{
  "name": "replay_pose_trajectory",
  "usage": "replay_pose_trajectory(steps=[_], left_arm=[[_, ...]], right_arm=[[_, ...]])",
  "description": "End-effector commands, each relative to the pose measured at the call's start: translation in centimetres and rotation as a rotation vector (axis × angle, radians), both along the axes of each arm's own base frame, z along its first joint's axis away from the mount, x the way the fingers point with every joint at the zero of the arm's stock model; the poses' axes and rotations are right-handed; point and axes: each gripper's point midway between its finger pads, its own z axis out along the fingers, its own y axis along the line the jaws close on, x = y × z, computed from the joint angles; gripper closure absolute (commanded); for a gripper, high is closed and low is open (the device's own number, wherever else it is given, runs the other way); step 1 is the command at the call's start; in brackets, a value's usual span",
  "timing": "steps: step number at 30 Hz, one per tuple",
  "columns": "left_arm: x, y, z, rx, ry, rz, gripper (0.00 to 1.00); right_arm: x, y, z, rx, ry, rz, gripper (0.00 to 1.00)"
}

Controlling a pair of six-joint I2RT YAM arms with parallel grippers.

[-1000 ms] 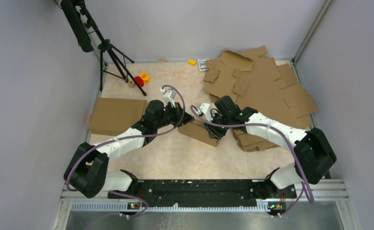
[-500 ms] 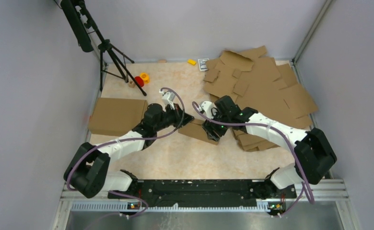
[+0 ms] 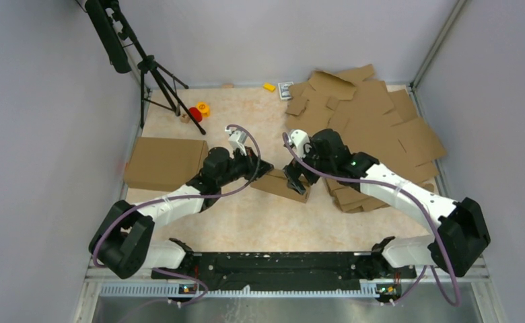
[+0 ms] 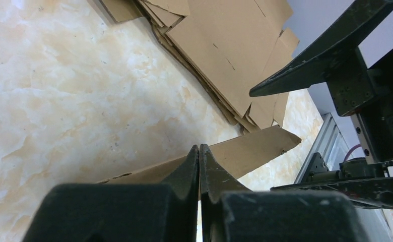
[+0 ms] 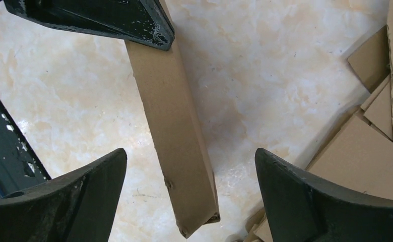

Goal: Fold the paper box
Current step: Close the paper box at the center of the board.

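The box (image 3: 278,183) lies at the centre of the table (image 3: 246,222), partly formed, with the pile of blanks (image 3: 374,128) off at 2 o'clock. Your left gripper (image 4: 199,151) is closed tight at the box's 10 o'clock end, tips against the cardboard. Whether it pinches an edge cannot be told from these views. Your right gripper (image 5: 189,154) stands wide open at the 3 o'clock end, jaws astride the box's long narrow side and clear of it. You look to be mid-fold, between grasps. Next, I judge, you lift the right jaws away from that side while the left stays at the box.
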Motion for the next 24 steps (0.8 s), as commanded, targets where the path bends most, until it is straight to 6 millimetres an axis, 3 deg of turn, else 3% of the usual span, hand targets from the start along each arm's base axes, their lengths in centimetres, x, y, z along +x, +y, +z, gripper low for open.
replay_pose_trajectory(steps=[1,6,9,12,17,19,24], left_arm=[[-1.3,0.8,-4.0,0.1,0.085,-0.003,1.0],[-1.2,0.6,-4.2,0.101,0.083,-0.002,1.0],[-1.1,0.4,-4.3,0.099,0.083,-0.004,1.0],[-1.1,0.2,-4.5,0.099,0.085,-0.01,1.0],[-1.1,0.0,-4.5,0.098,0.084,-0.018,1.0],[-1.2,-0.1,-4.5,0.1,0.084,-0.019,1.0],[-1.2,-0.2,-4.6,0.101,0.085,-0.024,1.0]], right_arm=[[0.3,-0.2,3.1,0.078,-0.044,-0.018,0.04],[-0.3,-1.2,6.2,0.189,-0.058,-0.043,0.04],[0.2,-2.7,7.2,0.223,-0.067,-0.185,0.03],[1.1,-5.0,6.9,0.281,0.021,-0.484,0.02],[0.3,-7.2,5.9,0.364,0.213,-0.78,0.04],[-0.2,-7.5,5.5,0.444,0.293,-0.848,0.06],[-1.1,-6.5,4.6,0.733,0.499,-0.953,0.22]])
